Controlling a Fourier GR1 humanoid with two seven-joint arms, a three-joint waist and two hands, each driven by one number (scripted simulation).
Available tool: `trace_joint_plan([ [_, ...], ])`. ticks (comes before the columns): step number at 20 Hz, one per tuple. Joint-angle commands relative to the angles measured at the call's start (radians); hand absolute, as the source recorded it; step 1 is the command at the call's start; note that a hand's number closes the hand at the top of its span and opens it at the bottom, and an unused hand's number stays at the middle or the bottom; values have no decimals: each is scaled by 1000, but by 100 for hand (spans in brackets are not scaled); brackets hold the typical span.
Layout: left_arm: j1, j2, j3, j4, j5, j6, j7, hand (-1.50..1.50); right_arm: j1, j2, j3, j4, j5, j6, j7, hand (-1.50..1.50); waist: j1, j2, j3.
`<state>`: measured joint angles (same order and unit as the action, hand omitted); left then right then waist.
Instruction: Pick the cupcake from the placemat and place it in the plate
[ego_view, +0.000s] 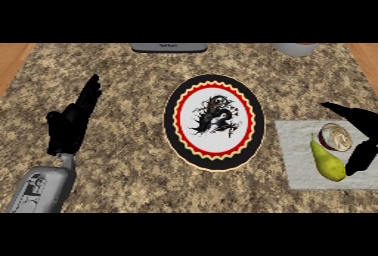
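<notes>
Cupcake (337, 137) on the grey placemat (299, 175) at 3 o'clock, touching a pear (327, 162). Right hand (362, 135) cupped around it, fingers apart, not clamped. Plate (214, 122) at centre. Left hand (72, 122) resting at 9 o'clock, fingers straight.

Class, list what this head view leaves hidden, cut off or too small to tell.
- Right robot hand: its forearm is cut off by the right edge.
- Cupcake on the placemat: its top is clear of that hand; contact cannot be told.
- Grey object and pale vessel: cut off by the top band.
</notes>
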<state>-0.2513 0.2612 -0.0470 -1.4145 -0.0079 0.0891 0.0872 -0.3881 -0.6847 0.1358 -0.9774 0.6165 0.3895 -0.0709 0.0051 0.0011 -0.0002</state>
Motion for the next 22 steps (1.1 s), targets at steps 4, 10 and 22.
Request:
trace_joint_plan([
  [4,-5,-10,44,42,1,-50,-48,0,-55,66,-21,205,121,-83,-98,-150,3,2,1],
  [10,-23,-53,33,22,-44,-11,22,0,2,39,-71,95,131,-114,-136,150,-7,-2,0],
  [22,-12,-63,46,-14,-62,-27,33,0,-17,86,-180,91,132,-267,-97,150,-21,-7,-1],
])
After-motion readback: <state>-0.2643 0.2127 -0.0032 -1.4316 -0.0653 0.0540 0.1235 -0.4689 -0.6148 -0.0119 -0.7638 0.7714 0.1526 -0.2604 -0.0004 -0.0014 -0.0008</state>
